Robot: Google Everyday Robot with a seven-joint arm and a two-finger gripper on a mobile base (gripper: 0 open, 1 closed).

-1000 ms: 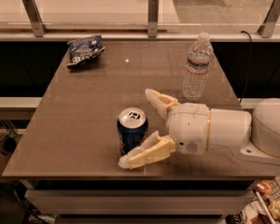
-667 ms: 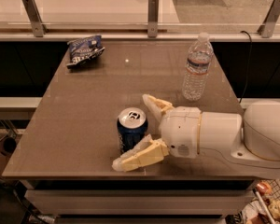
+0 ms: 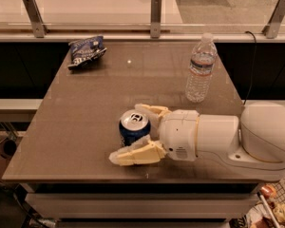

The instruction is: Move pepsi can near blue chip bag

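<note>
Table (image 3: 80,122): bag (image 3: 85,51), bottle (image 3: 200,70), can (image 3: 134,122) within claw (image 3: 125,133)

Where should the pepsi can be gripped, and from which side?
Grip the pepsi can on its curved side wall at mid-height, coming in level from image right. It stands upright with bare table around it, and the hand sits there open, one finger on each side.

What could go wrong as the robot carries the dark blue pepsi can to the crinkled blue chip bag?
1. The open tool straddles the dark blue pepsi can near the front edge of the brown table; an off-centre squeeze might tip it or nudge it off.
2. The tall clear plastic water bottle stands just behind the white arm; a swing could topple it.
3. The crinkled blue chip bag lies at the far left corner; overshooting might push it off.
</note>
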